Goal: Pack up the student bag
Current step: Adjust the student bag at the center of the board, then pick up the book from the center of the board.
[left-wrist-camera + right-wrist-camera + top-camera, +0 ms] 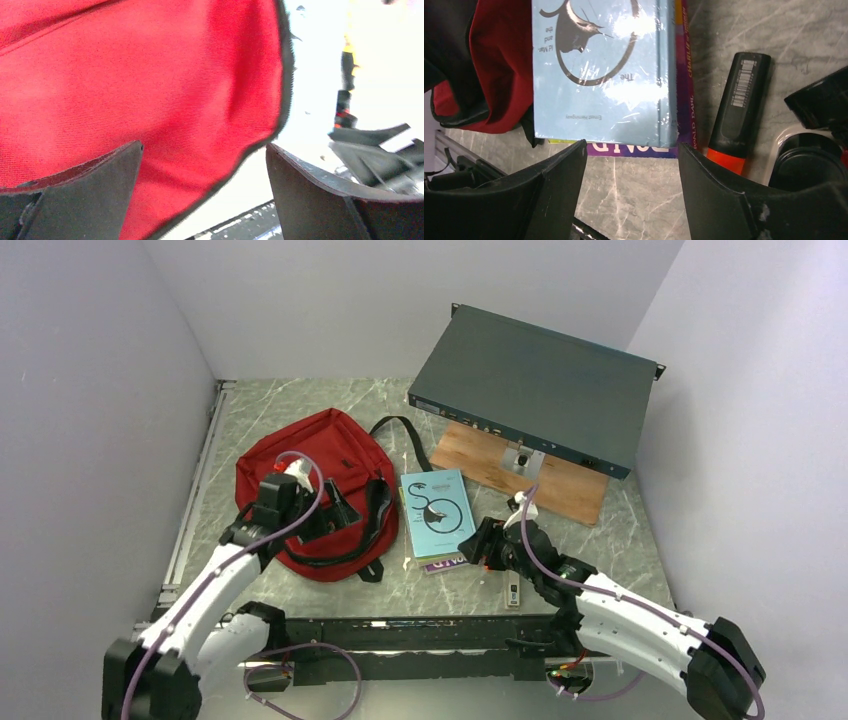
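Observation:
The student bag (300, 465), dark red with black straps, lies at the table's left-middle. It fills much of the left wrist view (125, 85). My left gripper (338, 512) is open over the bag's right side, and the bag's black-trimmed edge runs between its fingers (205, 167) without being pinched. A light blue book (437, 510) lies on a purple book (443, 563) just right of the bag. My right gripper (468, 546) is open and empty, low over the table at the books' near edge. In the right wrist view (631, 160) the blue book (599, 70) and the purple book (634, 148) lie just ahead.
A black and orange marker (738, 107) lies right of the books, also in the top view (513, 592). A round black object (809, 165) sits beside it. A flat dark teal metal box (535, 385) rests tilted on a wooden board (560, 490) at the back right.

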Controlling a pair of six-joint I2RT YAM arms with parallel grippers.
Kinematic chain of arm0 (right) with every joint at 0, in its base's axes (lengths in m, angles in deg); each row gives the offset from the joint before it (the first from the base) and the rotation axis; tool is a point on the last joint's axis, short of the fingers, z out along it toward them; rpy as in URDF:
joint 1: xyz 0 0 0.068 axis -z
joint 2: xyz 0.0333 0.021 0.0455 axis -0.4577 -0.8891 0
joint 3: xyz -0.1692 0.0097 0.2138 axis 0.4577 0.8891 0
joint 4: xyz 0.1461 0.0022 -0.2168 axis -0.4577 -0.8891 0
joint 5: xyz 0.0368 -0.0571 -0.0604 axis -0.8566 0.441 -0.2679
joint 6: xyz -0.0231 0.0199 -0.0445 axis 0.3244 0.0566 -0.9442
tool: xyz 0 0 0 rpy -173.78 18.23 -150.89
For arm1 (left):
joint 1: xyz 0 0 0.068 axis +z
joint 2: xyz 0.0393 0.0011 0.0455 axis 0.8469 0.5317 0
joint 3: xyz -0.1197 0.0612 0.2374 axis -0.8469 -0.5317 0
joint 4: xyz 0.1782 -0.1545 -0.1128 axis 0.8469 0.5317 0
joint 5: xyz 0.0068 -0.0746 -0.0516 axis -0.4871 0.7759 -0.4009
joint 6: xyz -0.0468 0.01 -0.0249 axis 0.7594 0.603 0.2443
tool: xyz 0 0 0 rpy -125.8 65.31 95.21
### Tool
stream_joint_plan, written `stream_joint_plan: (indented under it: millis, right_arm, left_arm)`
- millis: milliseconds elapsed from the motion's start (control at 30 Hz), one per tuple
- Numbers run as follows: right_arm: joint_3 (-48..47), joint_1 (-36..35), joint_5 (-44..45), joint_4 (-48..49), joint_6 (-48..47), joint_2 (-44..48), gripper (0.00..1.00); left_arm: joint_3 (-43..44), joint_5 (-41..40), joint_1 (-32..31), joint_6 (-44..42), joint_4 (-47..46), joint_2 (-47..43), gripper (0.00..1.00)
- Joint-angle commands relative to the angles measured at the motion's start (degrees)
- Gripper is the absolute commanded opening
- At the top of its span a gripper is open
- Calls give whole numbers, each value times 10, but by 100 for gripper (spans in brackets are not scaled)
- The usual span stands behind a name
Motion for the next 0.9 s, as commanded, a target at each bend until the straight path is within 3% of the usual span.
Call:
stream_joint_plan:
  millis: [0,200,433,667,800,867]
  right_arm:
    - [38,7,-1,111,56,16,68]
    - [66,20,24,137,115,13,67]
    - [126,49,6,226,198,13,64]
    - [137,78,-41,300,226,-45,51]
    - [125,80,-63,311,220,-77,51]
    - [121,81,-67,311,215,-81,40]
  left_arm:
    - [5,104,0,-21,18,-104,100]
    - [-5,179,-23,3,49,-192,100]
    - [-27,148,-83,43,57,-244,100]
    - [8,118,-135,50,75,-238,100]
    - [24,98,-156,46,87,-228,100]
    - [26,94,-164,48,85,-226,100]
